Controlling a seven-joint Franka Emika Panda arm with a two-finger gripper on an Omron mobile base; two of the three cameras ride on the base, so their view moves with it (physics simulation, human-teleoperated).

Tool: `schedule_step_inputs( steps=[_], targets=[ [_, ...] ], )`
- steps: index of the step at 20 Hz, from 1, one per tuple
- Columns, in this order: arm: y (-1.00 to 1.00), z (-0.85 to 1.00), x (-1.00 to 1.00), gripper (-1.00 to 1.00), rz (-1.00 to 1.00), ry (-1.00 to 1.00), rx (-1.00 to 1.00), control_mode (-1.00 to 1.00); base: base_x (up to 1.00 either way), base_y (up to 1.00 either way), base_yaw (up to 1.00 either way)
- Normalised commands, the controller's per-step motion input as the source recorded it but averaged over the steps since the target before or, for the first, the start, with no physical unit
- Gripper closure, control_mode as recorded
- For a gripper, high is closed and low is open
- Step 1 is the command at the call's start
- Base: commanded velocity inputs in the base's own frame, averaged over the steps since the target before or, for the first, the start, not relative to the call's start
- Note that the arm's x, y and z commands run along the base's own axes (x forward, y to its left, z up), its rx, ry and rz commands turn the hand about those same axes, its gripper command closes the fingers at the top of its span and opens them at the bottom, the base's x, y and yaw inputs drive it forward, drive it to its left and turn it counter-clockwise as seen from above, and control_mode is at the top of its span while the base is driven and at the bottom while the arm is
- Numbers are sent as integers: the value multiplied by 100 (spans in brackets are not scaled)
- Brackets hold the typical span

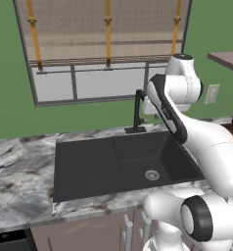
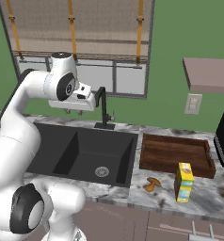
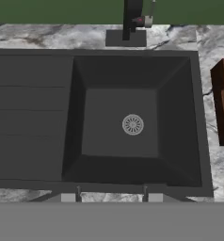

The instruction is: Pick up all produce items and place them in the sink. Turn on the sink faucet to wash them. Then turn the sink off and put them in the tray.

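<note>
Sink (image 3: 132,124) lies directly beneath the pincer (image 3: 111,196).

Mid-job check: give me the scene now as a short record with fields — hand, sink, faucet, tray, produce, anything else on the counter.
hand: raised above the sink, by the faucet; nothing seen in it
sink: black basin, no produce inside, drain bare
faucet: behind the sink; no water seen
tray: brown, on the counter right of the sink, nothing in it
produce: orange piece on the counter in front of the tray
other: yellow carton upright, right of the orange piece
</note>
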Motion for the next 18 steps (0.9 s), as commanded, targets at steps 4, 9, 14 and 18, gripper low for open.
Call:
schedule_step_inputs(
  steps=[4,9,14,18],
  targets=[
    [1,0,-13,-100,0,-1,0,-100,0,0,0],
    [20,0,-18,-100,0,-3,-1,-100,0,0,0],
    [44,-4,-27,-100,0,-2,-2,-100,0,0,0],
    [58,-2,-19,-100,0,0,-1,-100,0,0,0]
  ],
)
